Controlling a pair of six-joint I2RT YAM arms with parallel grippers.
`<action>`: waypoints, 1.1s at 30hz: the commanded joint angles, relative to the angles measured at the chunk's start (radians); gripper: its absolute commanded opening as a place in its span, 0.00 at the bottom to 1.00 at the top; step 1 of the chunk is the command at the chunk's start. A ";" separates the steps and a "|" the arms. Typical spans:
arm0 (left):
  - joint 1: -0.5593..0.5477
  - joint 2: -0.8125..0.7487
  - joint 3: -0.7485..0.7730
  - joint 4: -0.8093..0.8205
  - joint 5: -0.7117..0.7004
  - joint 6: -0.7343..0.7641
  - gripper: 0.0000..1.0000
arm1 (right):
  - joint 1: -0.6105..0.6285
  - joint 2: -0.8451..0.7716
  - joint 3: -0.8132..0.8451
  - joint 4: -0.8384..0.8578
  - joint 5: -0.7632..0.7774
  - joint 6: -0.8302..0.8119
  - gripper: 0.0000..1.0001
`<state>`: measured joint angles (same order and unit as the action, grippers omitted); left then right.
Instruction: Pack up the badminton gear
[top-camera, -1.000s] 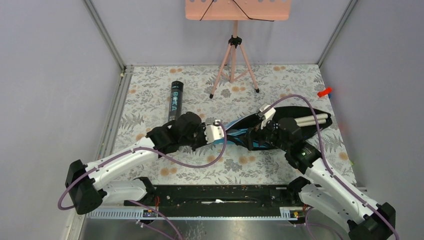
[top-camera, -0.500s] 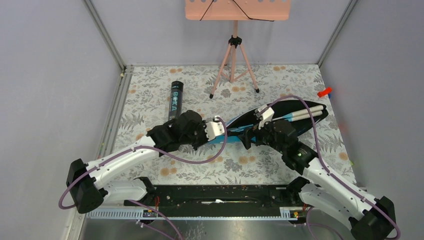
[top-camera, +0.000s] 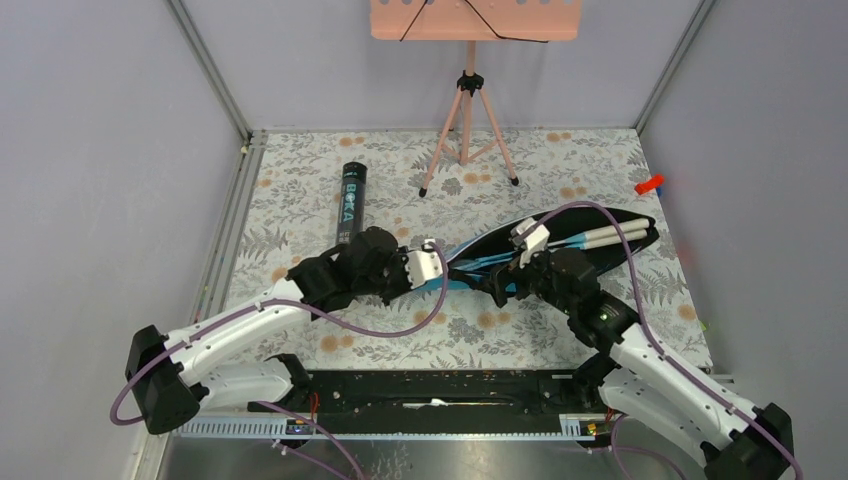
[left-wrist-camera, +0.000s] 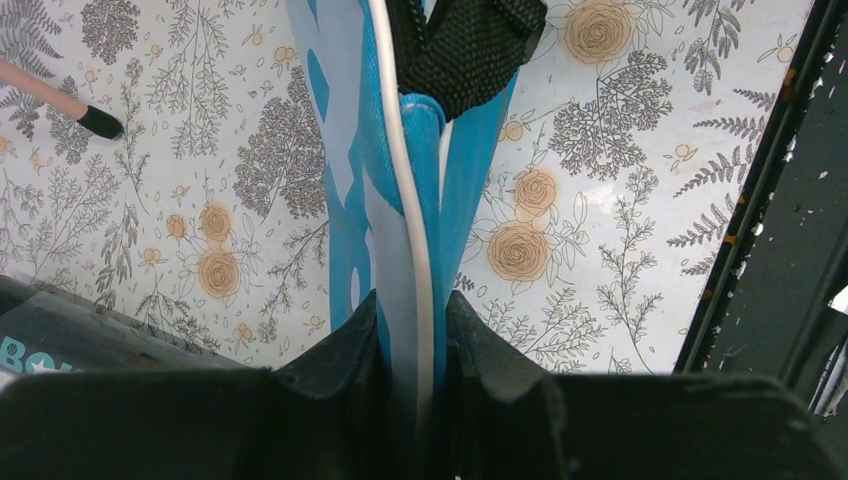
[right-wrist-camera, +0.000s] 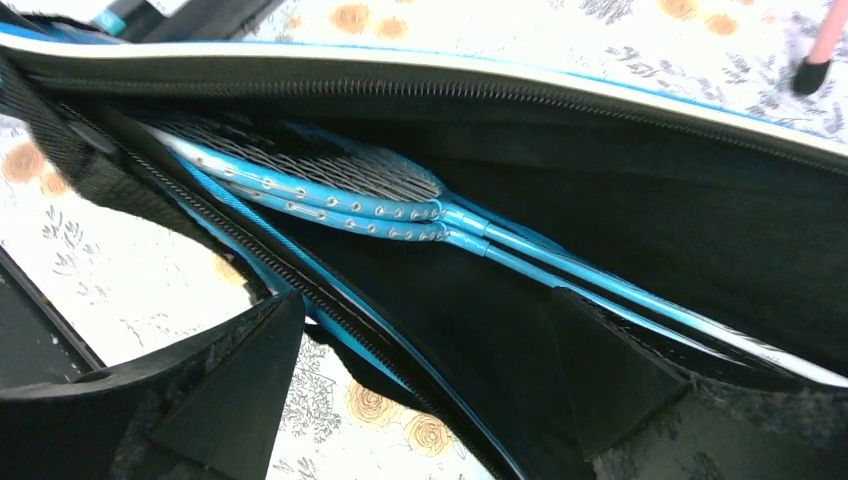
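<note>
The left gripper (left-wrist-camera: 410, 322) is pressed nearly together, pinching the blue edge of the bag (left-wrist-camera: 345, 130) at its narrow end, near the middle of the table (top-camera: 560, 160). The right gripper (right-wrist-camera: 425, 300) is spread wide and holds nothing. It hovers at the bag's open zip mouth, with its wrist camera looking straight into the black lining.

Inside the bag lie the two rackets (right-wrist-camera: 350, 195), their light-blue rims stacked one on the other and their shafts running back toward the wide end. Seen from above, their white handles (top-camera: 612, 237) lie inside that end, which points toward the table's right edge.

Over the last second the bag has barely changed shape. It gaped wide a moment ago and still does, with the blue shafts showing. The right arm has dropped slightly, while the left grip has barely shifted. This suggests the rackets are settled in and the mouth is being lined up for closing.

The black tube (top-camera: 350, 203) lies toward the far left corner, well apart from the bag and not yet packed. No shuttlecocks are visible. A pink stand (top-camera: 467, 120) is at the far edge.
</note>
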<state>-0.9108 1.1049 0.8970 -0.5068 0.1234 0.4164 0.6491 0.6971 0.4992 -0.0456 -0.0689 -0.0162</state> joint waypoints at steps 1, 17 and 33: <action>-0.006 -0.032 -0.014 0.023 0.087 -0.044 0.00 | 0.010 0.087 0.000 0.075 -0.076 -0.051 0.99; -0.014 -0.042 -0.048 0.076 0.130 -0.054 0.00 | 0.140 0.355 0.151 0.351 -0.284 0.058 0.99; -0.018 -0.064 -0.097 0.100 0.087 -0.032 0.00 | 0.362 0.376 0.247 0.302 0.253 0.110 0.87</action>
<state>-0.9173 1.0420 0.8238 -0.4492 0.1486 0.4217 0.9409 1.0622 0.6399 0.2497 -0.0082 0.0769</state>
